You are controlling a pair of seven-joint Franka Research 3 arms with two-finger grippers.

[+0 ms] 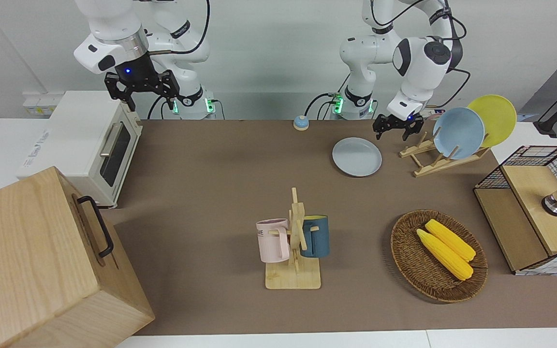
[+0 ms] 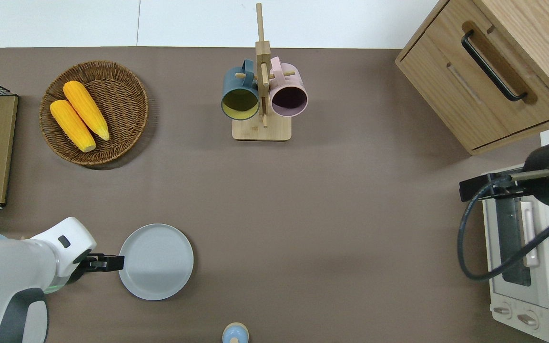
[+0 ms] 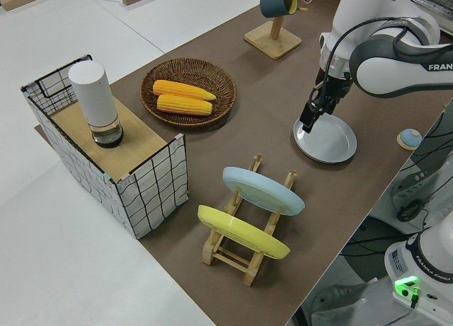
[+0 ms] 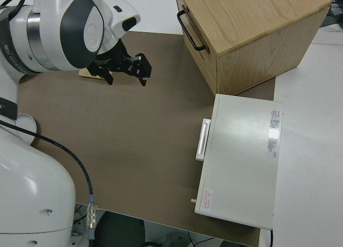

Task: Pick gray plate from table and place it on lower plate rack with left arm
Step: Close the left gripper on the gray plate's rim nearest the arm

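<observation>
brown table mat (image 1: 211, 193) | white wall (image 1: 269, 58) | gray plate (image 1: 357, 156) lying flat

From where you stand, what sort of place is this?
Most likely a robotics lab set up as a mock kitchen: two white robot arms work at a brown-covered table holding a white toaster oven, a light-wood plate rack and a wooden mug stand. The left gripper is nearing the round pale gray plate.

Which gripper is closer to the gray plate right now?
Left. The left gripper is nearing the gray plate's rim, on the left arm's end; the right gripper is parked.
</observation>
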